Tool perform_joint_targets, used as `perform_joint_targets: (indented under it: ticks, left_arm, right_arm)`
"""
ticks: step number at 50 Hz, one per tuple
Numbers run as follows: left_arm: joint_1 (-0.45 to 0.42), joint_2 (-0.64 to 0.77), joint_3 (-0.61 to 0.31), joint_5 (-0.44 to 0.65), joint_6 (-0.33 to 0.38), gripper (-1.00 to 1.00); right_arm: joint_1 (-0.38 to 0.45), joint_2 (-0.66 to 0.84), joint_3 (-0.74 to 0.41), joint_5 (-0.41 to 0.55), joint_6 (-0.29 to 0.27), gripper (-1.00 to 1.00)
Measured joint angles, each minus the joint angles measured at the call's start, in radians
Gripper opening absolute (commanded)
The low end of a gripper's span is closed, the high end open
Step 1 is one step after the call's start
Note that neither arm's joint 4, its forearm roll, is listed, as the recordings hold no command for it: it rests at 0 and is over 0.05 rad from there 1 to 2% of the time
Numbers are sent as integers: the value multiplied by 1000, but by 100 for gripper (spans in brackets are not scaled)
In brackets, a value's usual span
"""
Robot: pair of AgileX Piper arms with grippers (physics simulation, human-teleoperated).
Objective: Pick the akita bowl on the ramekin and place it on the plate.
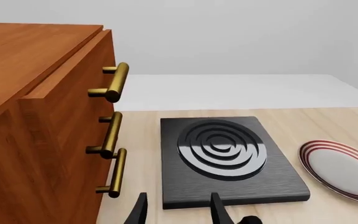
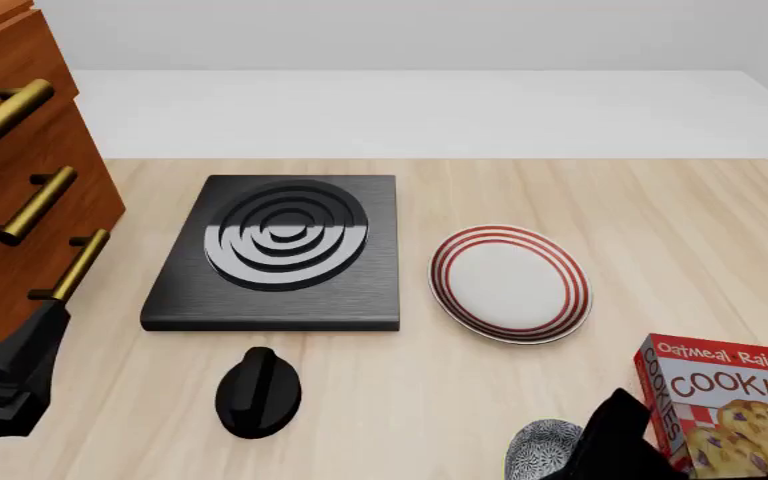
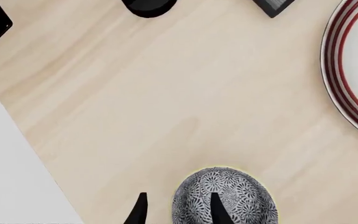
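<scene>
A pale wooden table (image 2: 518,190) is filling the scene, with a flat white floor running off behind it.

The bowl (image 3: 223,196) is showing as a speckled grey dome at the table's near edge, toward the right side in the front view, just left of the cookie box (image 2: 724,400). The ramekin is not showing in any view; it is presumably hidden under the bowl, though this cannot be confirmed. The right gripper (image 3: 177,207) is sitting over the bowl with fingers parted: one fingertip (image 3: 218,207) is overlapping the bowl's surface, the other is lying off its side over bare wood. Whether either is touching the bowl cannot be told. Nothing is clamped.

The plate (image 2: 510,283) is lying empty, farther out on the table and well apart from the bowl, just right of the stove plate (image 2: 277,255). A black knob (image 2: 259,392) is lying in front of the stove.

The left gripper (image 1: 177,210) is waiting by the cabinet (image 1: 36,121), fingers apart, holding nothing.

Judgement: the pick step is in hand, grasp not yet made. The next move is calling for both fingers straddling the bowl's rim or wall before closing, then a lift clear and a carry to the plate.
</scene>
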Motion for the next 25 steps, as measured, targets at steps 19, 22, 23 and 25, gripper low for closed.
perform_joint_targets:
  ticks: [19, 22, 23, 25]
  left_arm:
    - [-4, 11, 0, -7, 0, 100]
    - [-5, 13, 0, -9, 0, 100]
    - [-5, 14, 0, -9, 0, 100]
    - [-6, 15, 0, -10, 0, 100]
  right_arm:
    - [10, 35, 21, -31, 20, 100]
    - [13, 39, 23, -33, 24, 100]
    - [14, 40, 23, -33, 25, 100]
    - [15, 41, 24, -31, 27, 100]
